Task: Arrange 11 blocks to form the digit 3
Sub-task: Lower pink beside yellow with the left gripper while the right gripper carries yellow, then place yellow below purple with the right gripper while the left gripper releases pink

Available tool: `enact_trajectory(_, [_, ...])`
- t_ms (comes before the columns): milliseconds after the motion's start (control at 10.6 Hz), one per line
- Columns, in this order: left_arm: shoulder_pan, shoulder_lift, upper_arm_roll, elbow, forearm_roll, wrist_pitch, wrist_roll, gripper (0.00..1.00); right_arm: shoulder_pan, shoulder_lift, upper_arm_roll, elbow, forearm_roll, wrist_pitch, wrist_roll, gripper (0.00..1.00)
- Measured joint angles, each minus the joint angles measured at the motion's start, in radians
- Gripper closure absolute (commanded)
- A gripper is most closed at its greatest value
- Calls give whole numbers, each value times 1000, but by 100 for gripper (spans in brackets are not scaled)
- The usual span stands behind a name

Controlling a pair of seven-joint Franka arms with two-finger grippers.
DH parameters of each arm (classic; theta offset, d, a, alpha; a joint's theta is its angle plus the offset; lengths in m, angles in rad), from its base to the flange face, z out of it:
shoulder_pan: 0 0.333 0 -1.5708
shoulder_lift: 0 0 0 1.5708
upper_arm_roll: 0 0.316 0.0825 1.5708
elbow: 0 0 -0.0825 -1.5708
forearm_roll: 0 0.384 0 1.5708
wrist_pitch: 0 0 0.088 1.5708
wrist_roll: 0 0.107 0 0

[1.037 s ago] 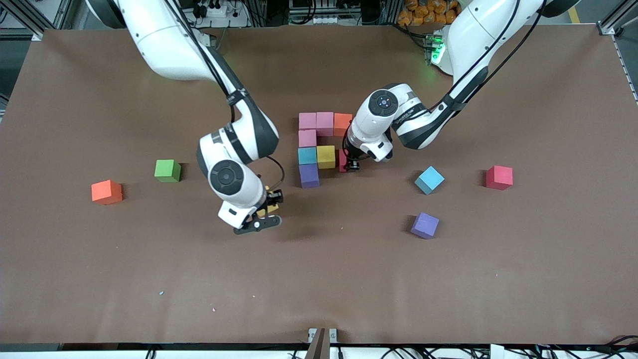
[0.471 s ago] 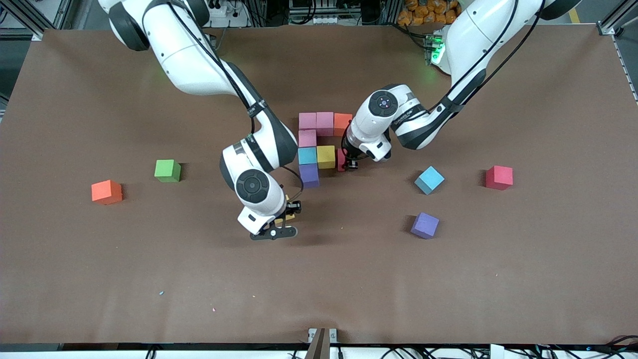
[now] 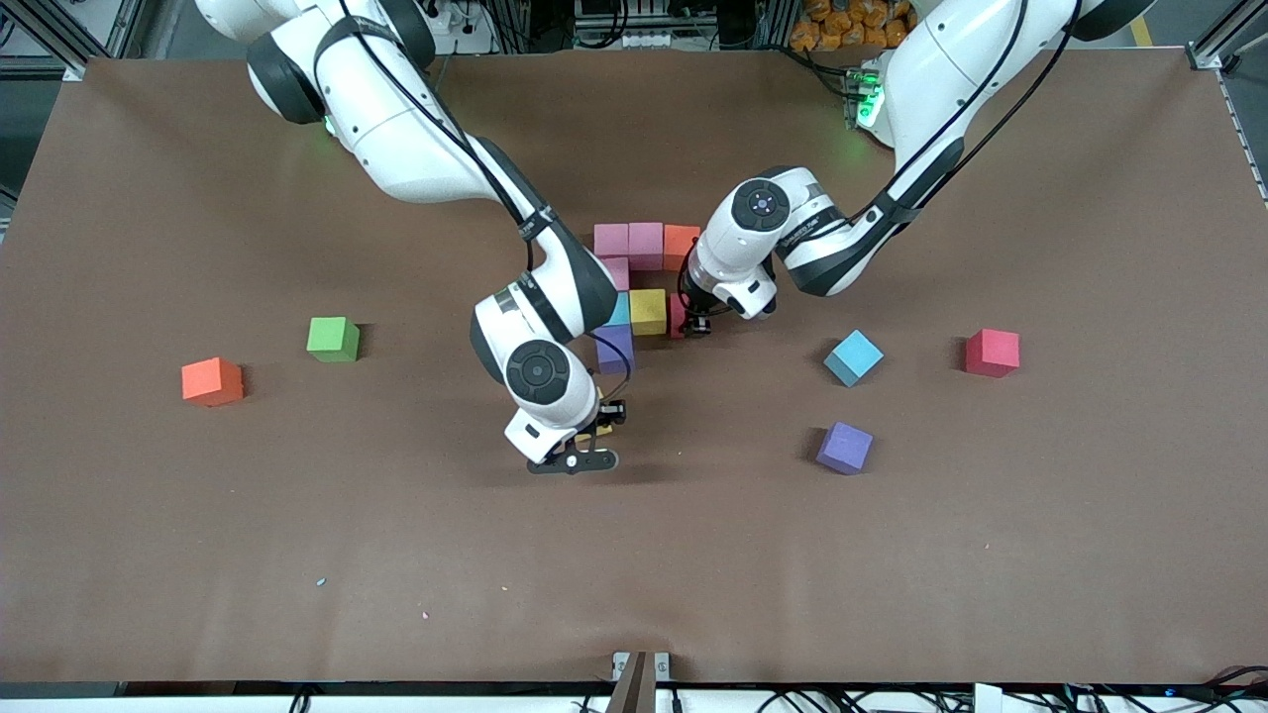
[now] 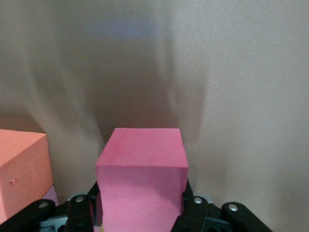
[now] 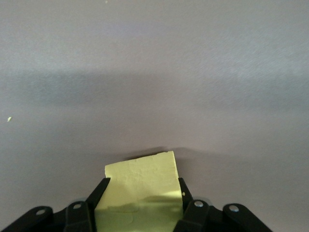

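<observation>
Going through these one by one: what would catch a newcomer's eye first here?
The half-built figure of coloured cubes at the table's middle, with both arms at it. The left gripper holds a pink cube beside the figure's yellow cube; the right gripper holds another yellow cube just nearer the camera.

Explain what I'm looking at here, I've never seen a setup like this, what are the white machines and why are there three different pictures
Those are two white robot arms at a brown table, building a figure from foam cubes. The wide picture comes from a high camera facing them; each close-up comes from a camera on one arm's wrist.

The left gripper is shut on a pink cube, down beside the partly built figure of pink, orange, blue, yellow and purple cubes. The right gripper is shut on a yellow cube over bare table.

Loose cubes lie around: a green cube and an orange cube toward the right arm's end, a blue cube, a red cube and a purple cube toward the left arm's end.
</observation>
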Motion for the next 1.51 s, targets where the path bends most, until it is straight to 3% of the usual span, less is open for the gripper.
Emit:
enact_trajectory(943, [-16, 0, 0, -1, 0, 2, -28, 100, 42, 5, 23, 15, 0, -48, 125, 99])
enact_trajectory(1225, [-16, 0, 0, -1, 0, 2, -28, 91, 53, 6, 23, 16, 0, -34, 153, 99])
enact_trajectory(1320, [-16, 0, 0, -1, 0, 2, -28, 58, 53, 7, 23, 16, 0, -34, 158, 99])
enact_trajectory(1414, [-17, 0, 0, -1, 0, 2, -28, 1, 54, 8, 23, 15, 0, -34, 158, 99])
enact_trajectory(1508, [-21, 1, 0, -1, 13, 2, -25, 0, 56, 10, 24, 15, 0, -34, 158, 99])
